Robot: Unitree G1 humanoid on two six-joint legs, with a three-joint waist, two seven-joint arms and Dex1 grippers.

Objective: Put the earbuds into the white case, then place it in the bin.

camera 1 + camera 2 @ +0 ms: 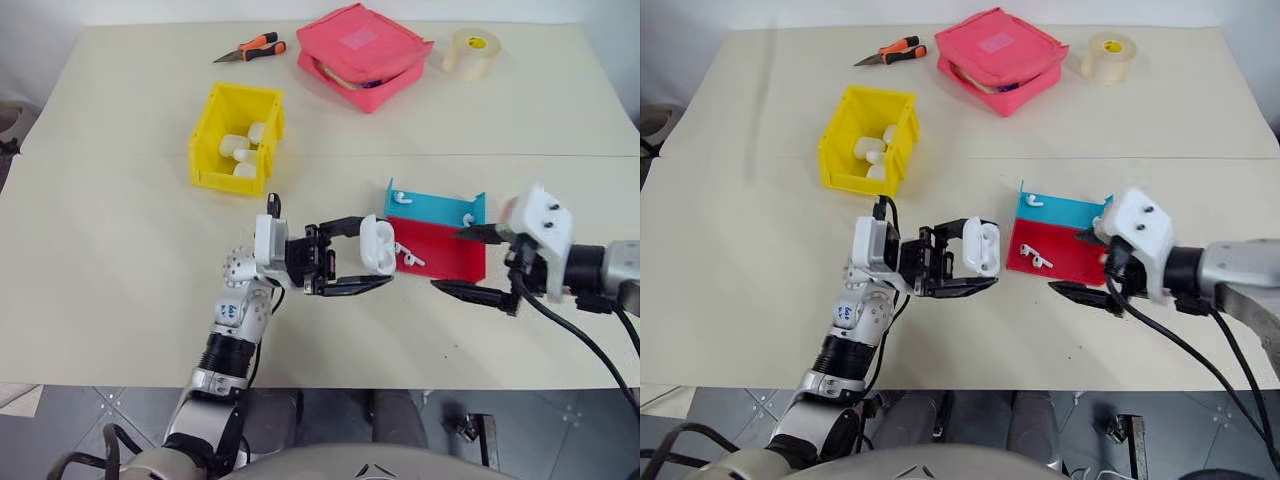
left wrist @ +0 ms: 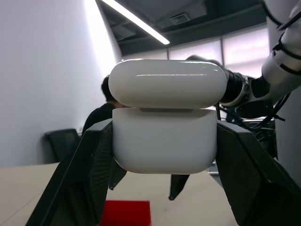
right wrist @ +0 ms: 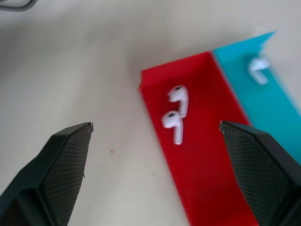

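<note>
the left gripper (image 1: 372, 262) is clamped on the white case (image 1: 377, 245), held above the table (image 1: 110, 270) beside the tray (image 1: 452, 262), its lid slightly ajar in the left wrist view. the right gripper (image 1: 476, 264) hangs wide apart with nothing between its fingers, at the tray's near right corner. three earbuds show: two (image 3: 175, 113) lying together in the red half, one (image 3: 258, 69) in the blue half. the bin (image 1: 210, 150) sits well apart toward the far left, holding what look like several white cases. beyond lie one pink pouch (image 1: 362, 54), one tape roll (image 1: 471, 52), one pair of pliers (image 1: 251, 49). bare tabletop surrounds tray and bin.
</note>
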